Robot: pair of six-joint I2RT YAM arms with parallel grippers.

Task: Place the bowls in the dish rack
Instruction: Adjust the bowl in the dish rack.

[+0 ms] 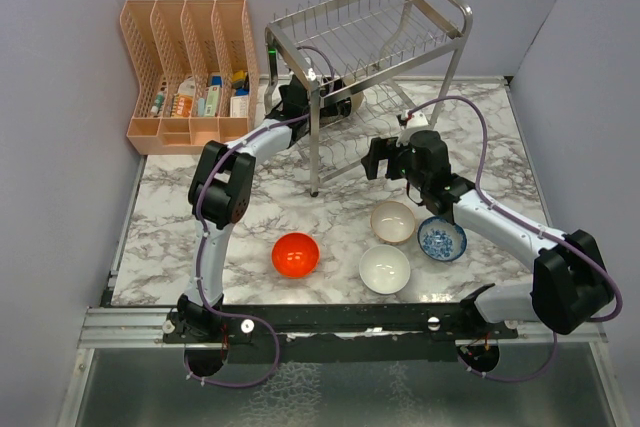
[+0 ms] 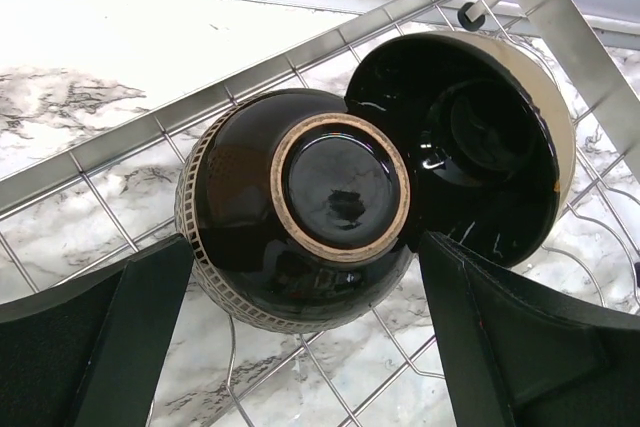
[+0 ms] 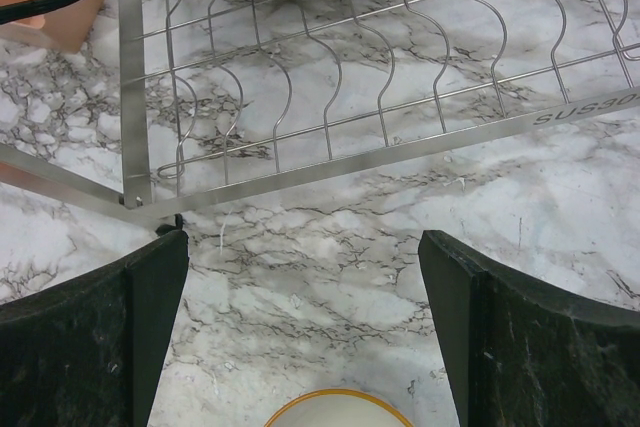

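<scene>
The dark brown bowl [image 2: 300,212] lay on the dish rack's [image 2: 120,142] lower wires with its foot ring facing the wrist camera, and a second dark bowl [image 2: 480,147] sat just beside it at two o'clock. The left gripper [image 2: 305,247] straddled it, fingers fully spread and gripping nothing. Backing straight out would probably avoid nudging either bowl. The right gripper [image 3: 303,247], equally wide and empty, hovered over the table [image 3: 400,277] with the beige-pink bowl [image 3: 335,405] at its six o'clock. The rack rail's stamp [image 3: 585,107] began "SUS"; the rest was unclear.
</scene>
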